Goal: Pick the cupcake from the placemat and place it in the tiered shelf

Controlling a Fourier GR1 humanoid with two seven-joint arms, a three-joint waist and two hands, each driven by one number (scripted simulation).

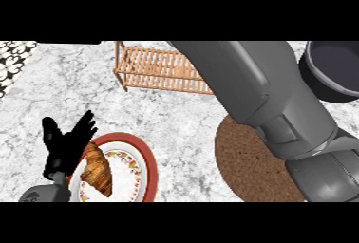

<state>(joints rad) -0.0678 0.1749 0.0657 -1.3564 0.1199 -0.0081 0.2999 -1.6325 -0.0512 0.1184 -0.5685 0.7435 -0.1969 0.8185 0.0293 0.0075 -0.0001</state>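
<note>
Overall: marble counter (175,118) seen from steeply above.
Left hand (64,142): shown near the counter's lower-left edge, fingers spread wide and upright — nothing held.
Right hand: not seen; only the grey right forearm (270,109) is shown, crossing from the lower-right edge toward the top, so its state cannot be told.
Placemat (249,166): round, brown, woven, at the lower right, partly covered by the forearm.
Cupcake: not visible anywhere — possibly hidden by the arm.
Tiered shelf (157,69): wooden slats, at the top edge.
Plate (136,163): red-rimmed, lower left, carrying a croissant (98,171).
Pot (335,69): dark, top-right corner.
</note>
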